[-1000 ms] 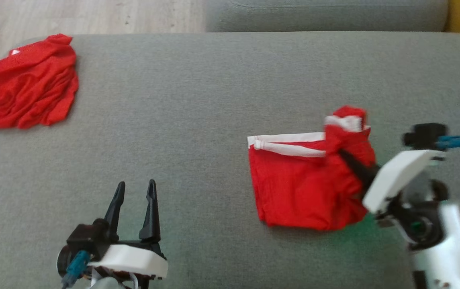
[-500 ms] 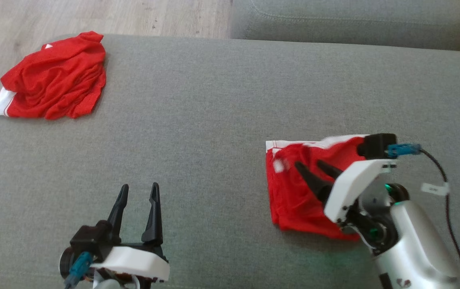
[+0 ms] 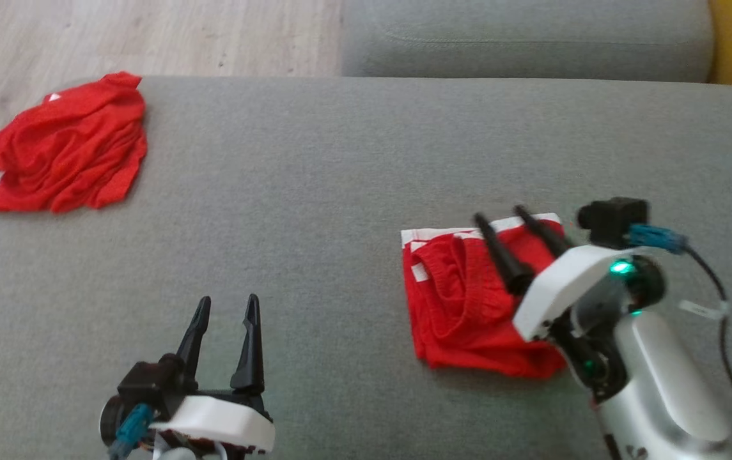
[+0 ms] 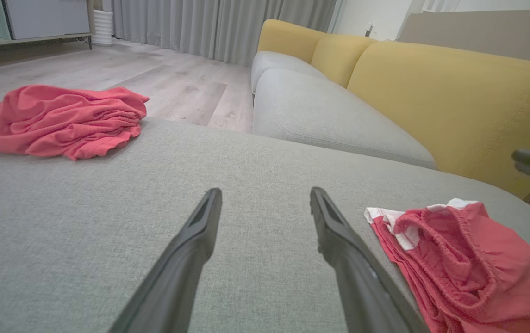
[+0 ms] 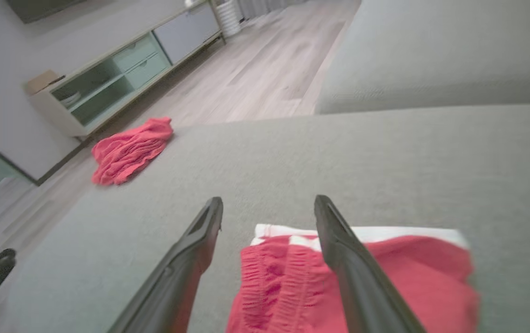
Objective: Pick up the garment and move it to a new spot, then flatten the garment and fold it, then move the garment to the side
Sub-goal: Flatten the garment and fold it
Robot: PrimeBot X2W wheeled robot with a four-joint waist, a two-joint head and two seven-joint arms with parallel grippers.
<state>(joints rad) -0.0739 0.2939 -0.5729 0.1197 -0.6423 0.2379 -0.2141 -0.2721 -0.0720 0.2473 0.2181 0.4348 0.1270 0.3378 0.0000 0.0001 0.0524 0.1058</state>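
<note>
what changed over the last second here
The right gripper let go of the folded red garment with white trim: its fingers, shut on a raised bunch of cloth, opened, and the cloth dropped flat on the grey cushion. The left gripper stayed open; the crumpled red garment far left stayed put.

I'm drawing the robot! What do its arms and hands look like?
The left hand and right hand each have two long, pointed black fingers on a white shell, plus a blue plug. The right forearm is shiny silver, with a green light and a black cable.

l gripper (image 3: 228, 299), r gripper (image 3: 499, 214): black fingers (image 3: 249, 345), white shells (image 3: 557, 287), blue plugs (image 3: 656, 237); silver forearm (image 3: 666, 370), green led (image 3: 620, 267).
</note>
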